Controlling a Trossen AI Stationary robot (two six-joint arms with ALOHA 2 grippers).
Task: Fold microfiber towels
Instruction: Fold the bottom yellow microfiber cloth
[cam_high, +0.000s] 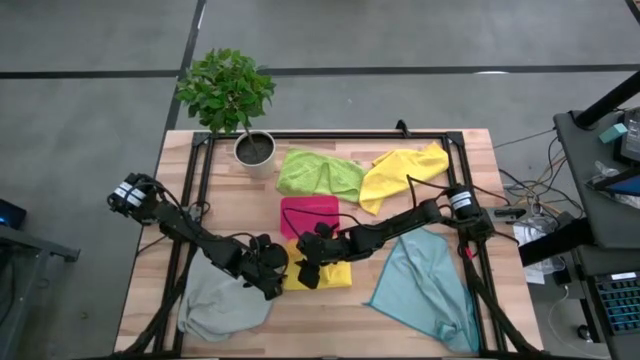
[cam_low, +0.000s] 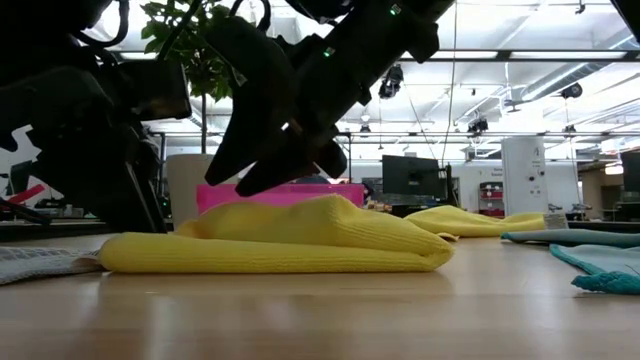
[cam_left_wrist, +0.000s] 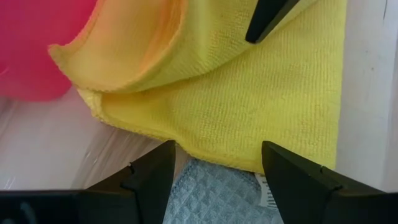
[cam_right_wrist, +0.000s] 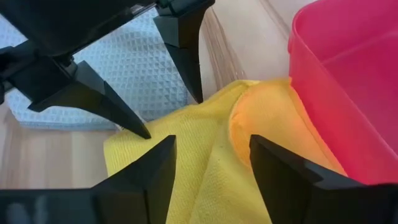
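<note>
A folded yellow towel (cam_high: 335, 275) lies flat on the table just near of the pink tray (cam_high: 310, 215), one flap puffed up over the rest (cam_low: 320, 215). My right gripper (cam_right_wrist: 211, 140) hangs open a little above this towel, pointing slantwise down, and touches nothing. My left gripper (cam_left_wrist: 217, 149) stands open at the towel's left edge, over a corner of the grey towel (cam_left_wrist: 217, 193). A lime green towel (cam_high: 320, 172) and a second yellow towel (cam_high: 405, 172) lie crumpled at the far side. A teal towel (cam_high: 430, 290) lies spread at the near right. My left gripper comes slantwise down from the table's left, and its fingertips (cam_right_wrist: 146, 132) stand right at the folded yellow towel's left edge (cam_left_wrist: 205, 155). I cannot tell whether they touch the cloth.
A potted plant (cam_high: 255, 148) stands at the far left corner. A black frame (cam_high: 330, 135) runs along the table's far edge and sides. The grey towel (cam_high: 215, 305) lies loose at the near left. Bare wood shows at the near middle (cam_high: 320, 320).
</note>
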